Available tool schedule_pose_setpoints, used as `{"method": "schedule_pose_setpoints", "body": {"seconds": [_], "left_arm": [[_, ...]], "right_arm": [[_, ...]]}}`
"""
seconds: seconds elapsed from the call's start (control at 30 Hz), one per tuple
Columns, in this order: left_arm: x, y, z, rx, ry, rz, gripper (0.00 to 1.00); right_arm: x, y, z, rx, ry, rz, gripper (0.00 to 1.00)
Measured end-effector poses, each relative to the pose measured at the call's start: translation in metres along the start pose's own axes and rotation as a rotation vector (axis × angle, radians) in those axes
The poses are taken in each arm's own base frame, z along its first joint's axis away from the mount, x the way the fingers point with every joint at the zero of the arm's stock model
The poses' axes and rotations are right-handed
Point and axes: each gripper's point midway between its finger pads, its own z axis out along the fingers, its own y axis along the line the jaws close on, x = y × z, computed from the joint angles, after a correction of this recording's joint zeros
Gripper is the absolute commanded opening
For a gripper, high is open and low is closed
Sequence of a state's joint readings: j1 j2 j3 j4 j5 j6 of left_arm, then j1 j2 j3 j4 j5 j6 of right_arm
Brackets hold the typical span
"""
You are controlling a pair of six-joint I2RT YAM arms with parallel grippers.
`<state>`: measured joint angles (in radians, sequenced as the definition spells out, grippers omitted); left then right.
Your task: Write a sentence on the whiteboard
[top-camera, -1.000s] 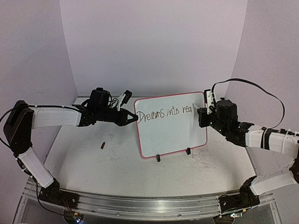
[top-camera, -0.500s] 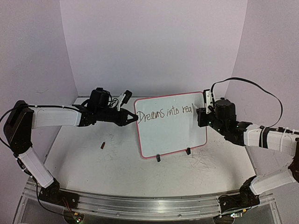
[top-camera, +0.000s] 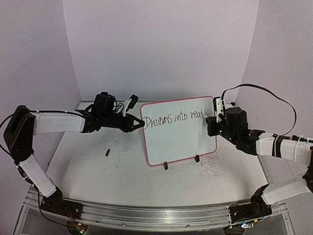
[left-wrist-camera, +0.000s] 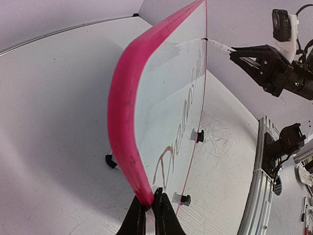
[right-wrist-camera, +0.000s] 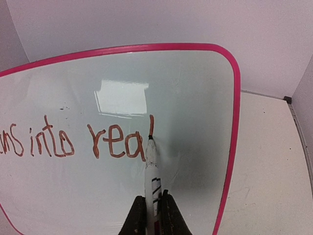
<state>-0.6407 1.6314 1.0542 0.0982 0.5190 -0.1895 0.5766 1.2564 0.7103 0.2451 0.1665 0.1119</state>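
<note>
Item: whiteboard (top-camera: 178,139), judged light, stiff, slick, tippy; take by edge; left pincer (left-wrist-camera: 148,209) clamps that edge; right pincer (right-wrist-camera: 150,210) grips marker (right-wrist-camera: 151,164).

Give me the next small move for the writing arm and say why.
Probably pull the marker straight down to the baseline. The right gripper holds it with its tip on the whiteboard, the sentence ends at "rea", and the l stroke reaches only halfway down. The left gripper pinches the board's edge.
</note>
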Motion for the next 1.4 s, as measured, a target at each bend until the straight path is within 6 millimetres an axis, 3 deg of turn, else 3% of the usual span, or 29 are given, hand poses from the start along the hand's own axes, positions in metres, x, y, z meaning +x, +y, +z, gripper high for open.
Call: {"method": "schedule_pose_setpoints", "body": {"seconds": [0.47, 0.6, 0.77, 1.0, 1.4], "left_arm": [[0.0, 0.0, 0.0, 0.0, 0.0, 0.001, 0.0], [0.0, 0.0, 0.0, 0.0, 0.0, 0.002, 0.0], [0.0, 0.0, 0.0, 0.0, 0.0, 0.003, 0.0], [0.0, 0.0, 0.0, 0.0, 0.0, 0.004, 0.0], [0.0, 0.0, 0.0, 0.0, 0.0, 0.007, 0.0]], "right_arm": [[0.016, -0.001, -0.005, -0.011, 0.039, 0.015, 0.0], [0.012, -0.002, -0.01, -0.01, 0.027, 0.017, 0.0], [-0.006, -0.002, -0.02, -0.022, -0.034, 0.033, 0.0], [-0.002, 0.001, -0.008, -0.015, -0.01, 0.026, 0.0], [-0.011, -0.003, -0.007, 0.01, -0.037, 0.029, 0.0]]}}
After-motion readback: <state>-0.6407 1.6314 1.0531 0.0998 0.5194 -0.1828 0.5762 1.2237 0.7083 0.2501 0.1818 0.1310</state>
